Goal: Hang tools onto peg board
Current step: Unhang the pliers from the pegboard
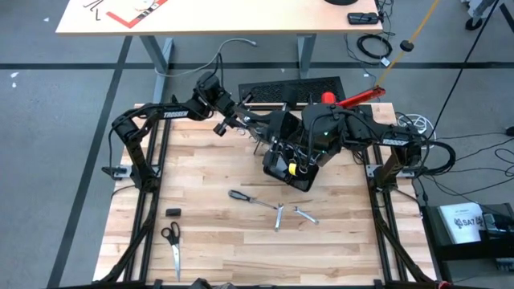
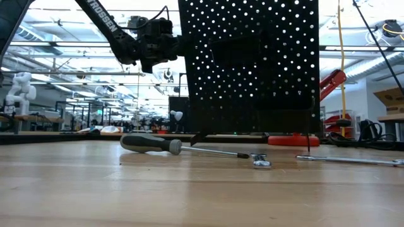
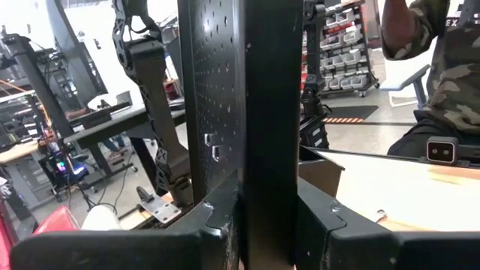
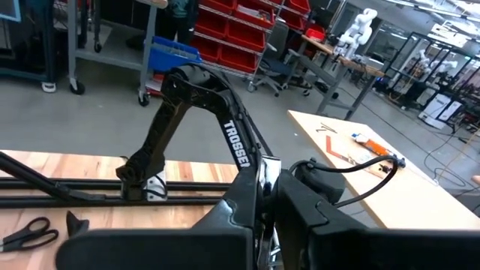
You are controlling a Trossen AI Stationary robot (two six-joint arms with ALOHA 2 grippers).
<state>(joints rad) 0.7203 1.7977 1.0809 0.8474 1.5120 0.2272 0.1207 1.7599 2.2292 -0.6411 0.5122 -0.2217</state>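
The peg board [image 2: 249, 66] stands upright at the far middle of the surface [image 1: 225, 189], and I have the left gripper [image 3: 266, 225] closed on its edge, fingers [image 3: 217, 225] pressed to either side of the black panel. The right gripper [image 1: 293, 164] hangs just in front of the board; its fingers are shut, and I can't make out anything held between them. The tools still lie flat on the surface nearer me: the screwdriver [image 1: 249, 198] with its long axis running left to right, handle to the left, and the wrenches [image 1: 291, 214] just right of its tip. Scissors [image 1: 172, 245] lie well apart, near the left front corner. My read: the right arm is free for the tools, which lie forward of and below its fingers, so it should go down for the screwdriver while the left steadies the board.
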